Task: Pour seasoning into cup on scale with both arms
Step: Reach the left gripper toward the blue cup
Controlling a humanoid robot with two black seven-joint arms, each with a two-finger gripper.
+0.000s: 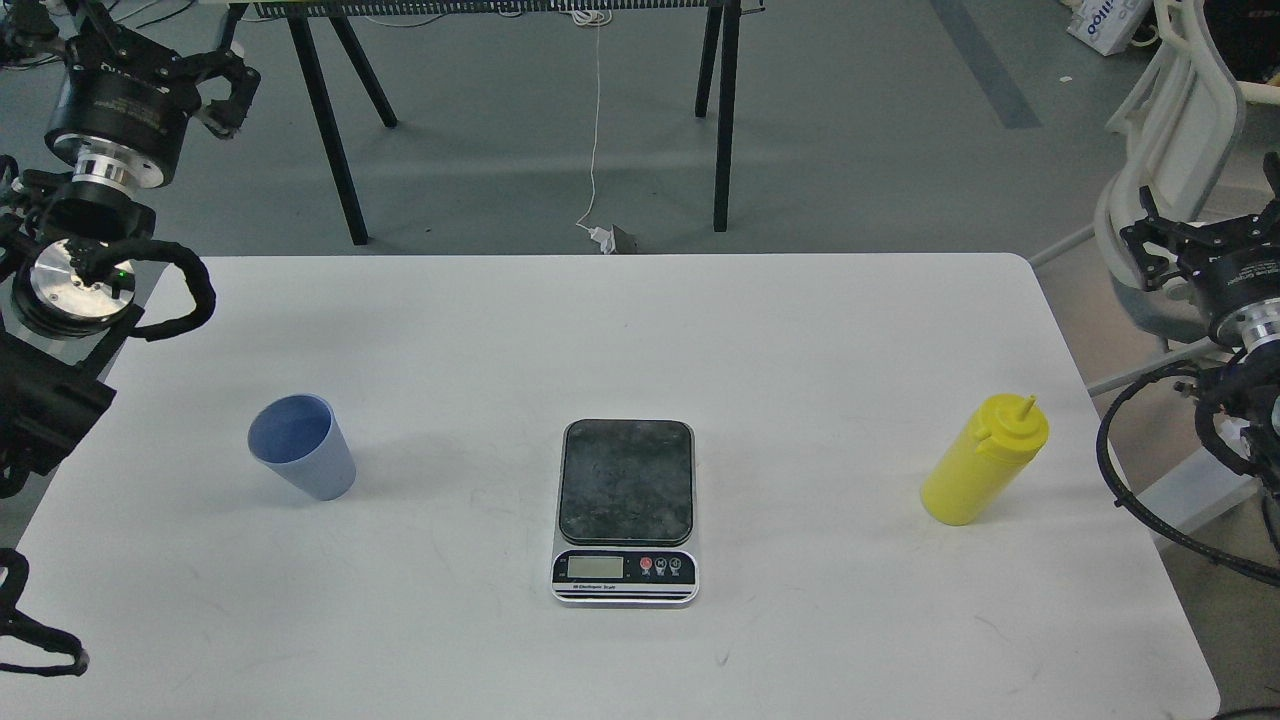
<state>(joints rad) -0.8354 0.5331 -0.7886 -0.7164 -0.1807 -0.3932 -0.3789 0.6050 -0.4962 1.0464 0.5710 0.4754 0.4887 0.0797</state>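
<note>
The light blue ribbed cup (300, 447) stands upright on the left part of the white table (800, 340), with nothing in it that I can see. The scale (626, 480) lies flat at the table's middle front, its dark plate bare. The yellow seasoning bottle (980, 462) stands upright on the right, nozzle up. My left gripper (222, 92) hangs high beyond the table's far left corner, fingers spread, holding nothing. My right gripper (1158, 242) hovers off the table's right edge, above and behind the bottle, also spread and holding nothing.
Black trestle legs (330, 130) stand on the grey floor behind the table, with a white cable and plug (603, 236) between them. A white chair (1170, 150) stands at the right, close behind my right arm.
</note>
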